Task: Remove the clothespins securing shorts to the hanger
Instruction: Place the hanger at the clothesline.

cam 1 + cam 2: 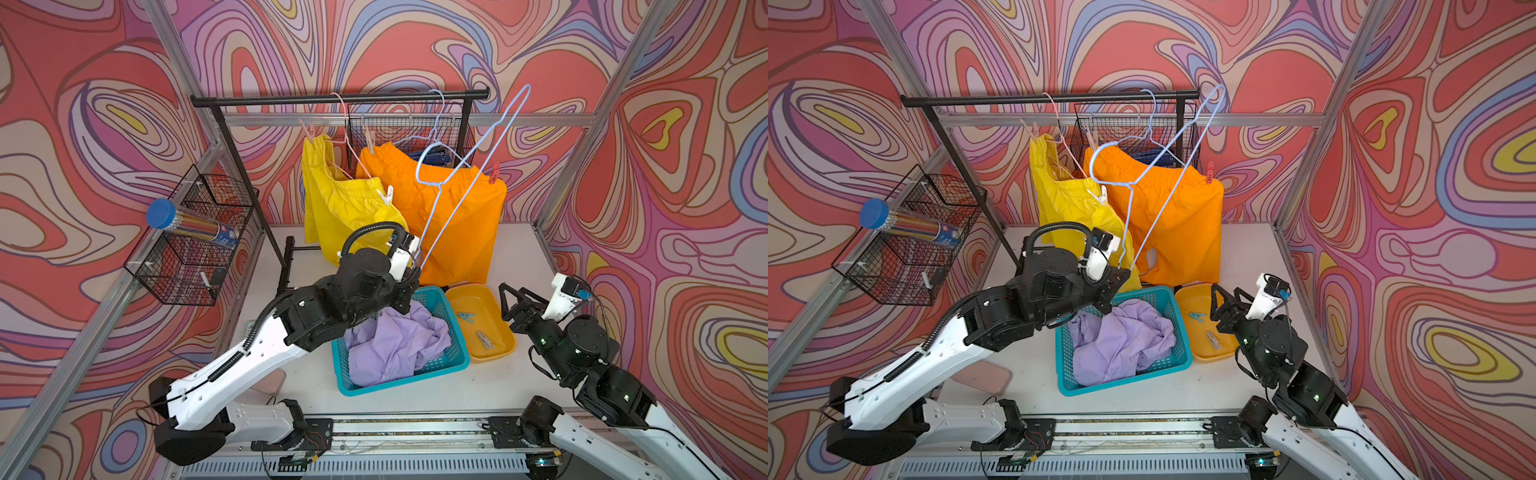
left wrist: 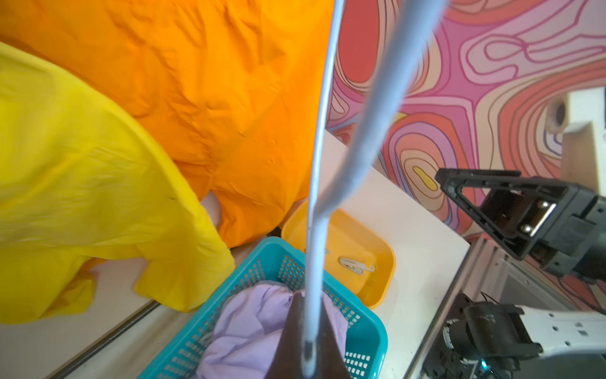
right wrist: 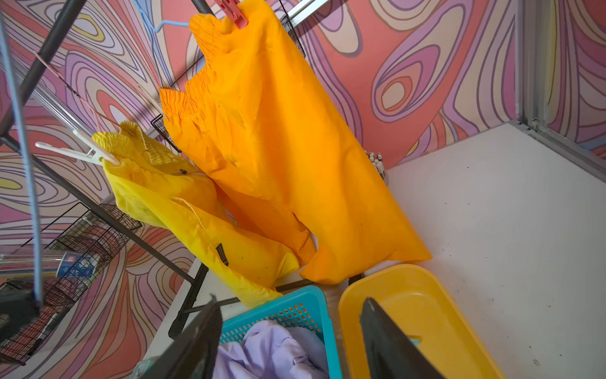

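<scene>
Left claw [image 2: 308, 344] is gripping the blue hanger [image 2: 316, 229]; right claw [image 3: 292, 331] is hovering partly open beside the tray [image 1: 478, 299], two clothespins [image 1: 485, 340] lying inside. The tag [image 3: 222, 254] on the yellow shorts [image 3: 183, 197] is unreadable.

Left end effector [image 2: 308, 347] clamped shut, raised; right end effector [image 3: 289, 300] partly open, also raised

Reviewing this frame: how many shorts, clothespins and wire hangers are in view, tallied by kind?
Thin fabric shorts: 3 (lilac, yellow, orange)
Small spring clothespins: 6 (pink, white, beige, red clipped on; pale blue, grey in the yellow plastic tray)
Thin wire hangers: 3 (pink, pale blue on the black metal rail; another pale blue hanger off it)
Total: 12
</scene>
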Action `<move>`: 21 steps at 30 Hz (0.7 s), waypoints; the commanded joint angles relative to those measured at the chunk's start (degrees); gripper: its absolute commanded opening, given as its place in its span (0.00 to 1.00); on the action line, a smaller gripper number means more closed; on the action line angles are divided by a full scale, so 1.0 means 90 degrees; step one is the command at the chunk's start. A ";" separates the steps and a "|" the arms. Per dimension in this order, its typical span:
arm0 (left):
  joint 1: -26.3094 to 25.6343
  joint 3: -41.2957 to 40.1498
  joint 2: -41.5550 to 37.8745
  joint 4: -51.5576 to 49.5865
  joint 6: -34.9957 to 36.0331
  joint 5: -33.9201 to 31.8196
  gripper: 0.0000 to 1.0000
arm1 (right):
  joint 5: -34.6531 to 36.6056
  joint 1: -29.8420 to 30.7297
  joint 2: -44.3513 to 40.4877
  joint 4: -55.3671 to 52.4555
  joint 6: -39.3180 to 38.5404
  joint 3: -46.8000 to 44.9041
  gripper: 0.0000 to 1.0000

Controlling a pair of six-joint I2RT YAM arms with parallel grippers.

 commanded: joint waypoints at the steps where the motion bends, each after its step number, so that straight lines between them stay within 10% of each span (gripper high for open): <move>1: 0.0053 0.0192 -0.0294 -0.0768 0.0054 -0.1180 0.00 | 0.0082 0.0018 0.0142 0.0012 -0.0142 -0.0079 0.69; 21: 0.1648 -0.0354 -0.1928 -0.2839 -0.1306 -0.2472 0.00 | -0.0135 0.0013 0.0682 0.0397 -0.0237 -0.0060 0.69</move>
